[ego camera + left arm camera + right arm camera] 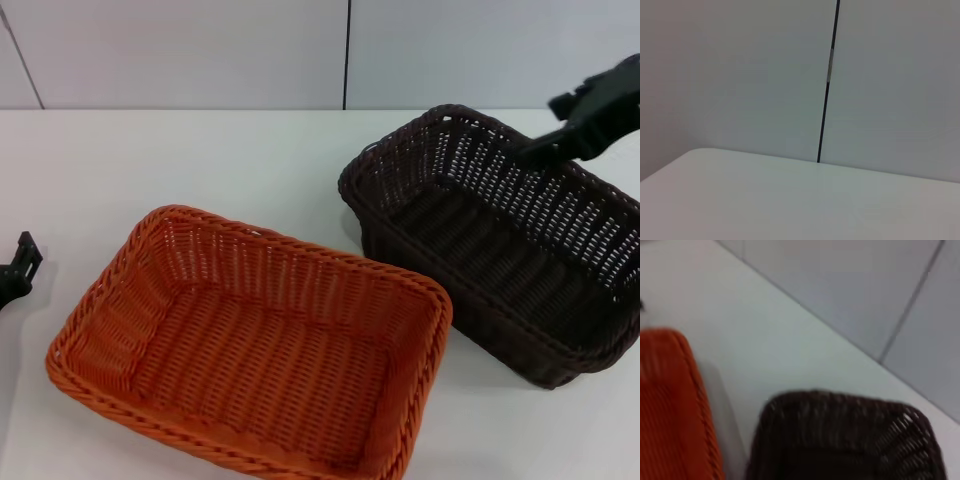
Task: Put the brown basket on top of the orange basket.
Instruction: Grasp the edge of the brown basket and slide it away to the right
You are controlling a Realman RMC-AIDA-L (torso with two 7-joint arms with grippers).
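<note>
A smooth, matte white table (250,165) fills the lower part of the head view and runs back to a straight far edge. Behind it stands a pale grey panelled wall (180,50), flat and plain, split by a thin dark vertical seam (347,55) that meets the table's far edge. A second, fainter slanted seam (22,55) crosses the wall on the left. The left wrist view shows a rounded corner of the table (695,152). The light is soft and even, with faint shadows on the tabletop.
</note>
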